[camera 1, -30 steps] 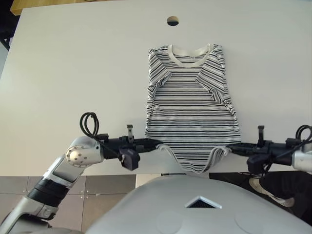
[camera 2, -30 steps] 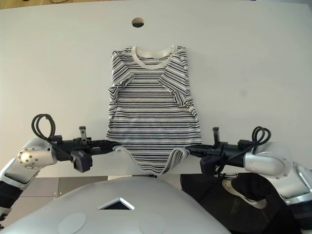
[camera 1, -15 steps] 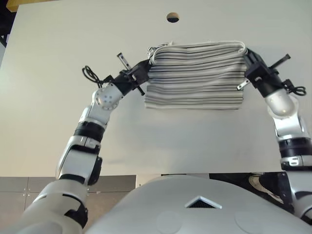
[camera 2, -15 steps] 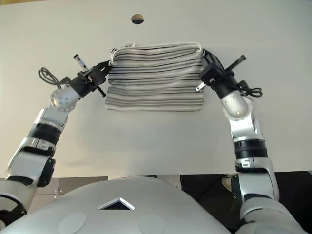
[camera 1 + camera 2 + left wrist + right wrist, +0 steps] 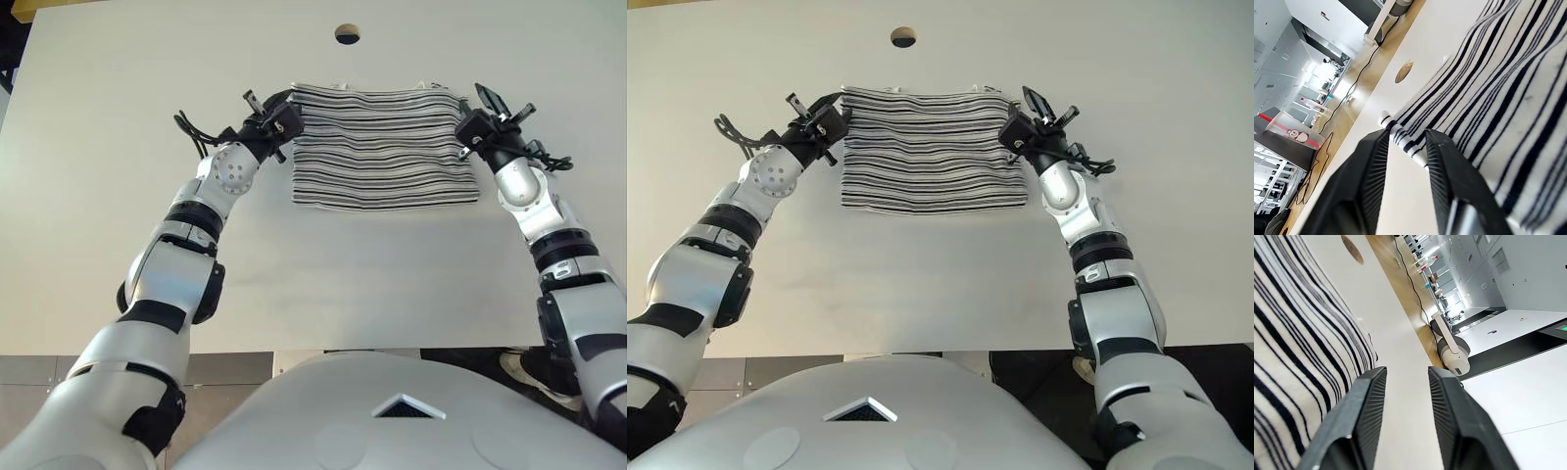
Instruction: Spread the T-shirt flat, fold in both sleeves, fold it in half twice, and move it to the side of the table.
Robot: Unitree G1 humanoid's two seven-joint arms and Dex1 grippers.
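Observation:
The striped T-shirt [image 5: 382, 147] lies on the white table [image 5: 392, 284] as a flat rectangle, folded in half, towards the far side. My left gripper [image 5: 286, 114] sits at its far left corner. In the left wrist view that gripper [image 5: 1408, 137] is open, with the shirt's corner [image 5: 1400, 131] lying just past the black fingertips. At the far right corner is my right gripper [image 5: 468, 125]. It is open too in the right wrist view [image 5: 1406, 372], with bare table between the fingers and the striped cloth [image 5: 1298, 347] beside one finger.
A round cable hole [image 5: 346, 34] is in the tabletop just beyond the shirt. Wide bare table surface lies to the left [image 5: 98, 147], to the right, and in front of the shirt up to the near edge [image 5: 294, 348].
Both grippers lifted the near hem and carried it over to the collar end, folding the shirt in half. The cloth has since dropped flat and the arms are now at its far corners.

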